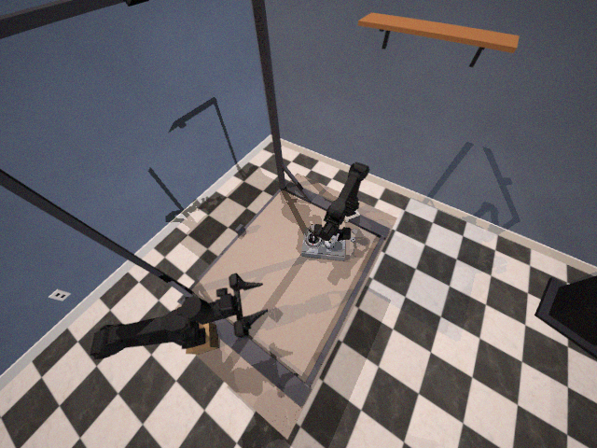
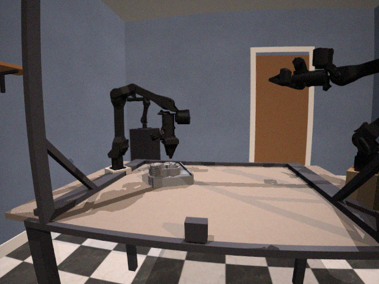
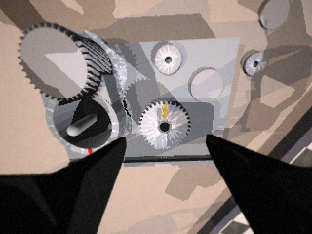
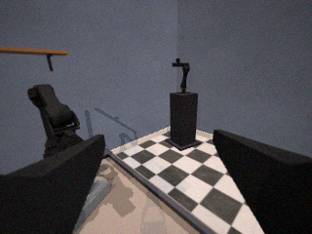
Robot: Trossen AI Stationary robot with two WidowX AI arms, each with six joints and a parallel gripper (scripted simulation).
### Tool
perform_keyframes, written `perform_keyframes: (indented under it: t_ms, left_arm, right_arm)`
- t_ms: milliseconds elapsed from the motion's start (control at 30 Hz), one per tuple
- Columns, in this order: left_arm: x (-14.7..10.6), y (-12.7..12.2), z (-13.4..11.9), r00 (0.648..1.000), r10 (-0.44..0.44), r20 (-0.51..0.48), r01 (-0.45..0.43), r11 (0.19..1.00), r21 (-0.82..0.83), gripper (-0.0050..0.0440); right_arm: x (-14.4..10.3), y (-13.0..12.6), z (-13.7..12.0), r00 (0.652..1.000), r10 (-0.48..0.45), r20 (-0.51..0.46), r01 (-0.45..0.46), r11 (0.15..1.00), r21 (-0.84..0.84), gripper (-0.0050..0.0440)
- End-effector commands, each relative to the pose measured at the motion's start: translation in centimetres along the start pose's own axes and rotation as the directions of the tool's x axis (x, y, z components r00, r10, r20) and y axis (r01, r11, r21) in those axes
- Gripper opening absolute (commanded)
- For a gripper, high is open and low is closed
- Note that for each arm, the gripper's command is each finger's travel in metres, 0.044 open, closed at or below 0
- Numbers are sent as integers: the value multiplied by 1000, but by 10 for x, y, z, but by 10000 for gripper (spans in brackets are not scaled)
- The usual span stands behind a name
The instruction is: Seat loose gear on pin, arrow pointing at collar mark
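In the left wrist view a silver gear with a yellow arrow [image 3: 164,123] lies flat on the grey fixture plate [image 3: 187,93]. To its left a grey pin [image 3: 81,126] stands inside a dark round collar [image 3: 83,128] that carries a red mark [image 3: 90,151] at its rim. A large gear [image 3: 58,63] stands beside the collar. My left gripper [image 3: 165,139] is open and empty, pointing down above the fixture [image 2: 169,174]; it also shows in the exterior view [image 2: 171,151]. My right gripper [image 1: 250,308] is open and empty, held high, far from the fixture [image 1: 323,245].
Small gears [image 3: 168,59] and a round disc [image 3: 207,84] sit on the plate; another small gear [image 3: 254,63] and a disc [image 3: 274,13] lie on the table beside it. A dark cube [image 2: 195,229] sits at the table's front rail. Frame posts surround the table.
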State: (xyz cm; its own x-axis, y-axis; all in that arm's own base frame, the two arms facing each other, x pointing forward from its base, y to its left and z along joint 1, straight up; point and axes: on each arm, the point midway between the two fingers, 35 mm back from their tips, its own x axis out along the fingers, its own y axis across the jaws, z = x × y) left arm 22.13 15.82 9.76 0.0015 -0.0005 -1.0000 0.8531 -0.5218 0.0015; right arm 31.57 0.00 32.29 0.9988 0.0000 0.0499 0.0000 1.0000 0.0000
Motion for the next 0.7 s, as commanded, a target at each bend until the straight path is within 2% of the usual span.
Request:
perform_keyframes:
  t_ms: [0, 300, 667]
  left_arm:
    - [-6, 2, -4, 1000, 11, -25, -11, 1000, -6, 375]
    - [-6, 1, -2, 1000, 9, -23, -9, 1000, -4, 375]
    - [19, 0, 0, 1000, 3, -11, -3, 1000, -3, 375]
  right_arm:
    - [-1, 0, 8, 1000, 0, 20, 0, 1000, 0, 400]
    - [-1, 0, 8, 1000, 0, 20, 0, 1000, 0, 400]
    - [-1, 0, 8, 1000, 0, 20, 0, 1000, 0, 400]
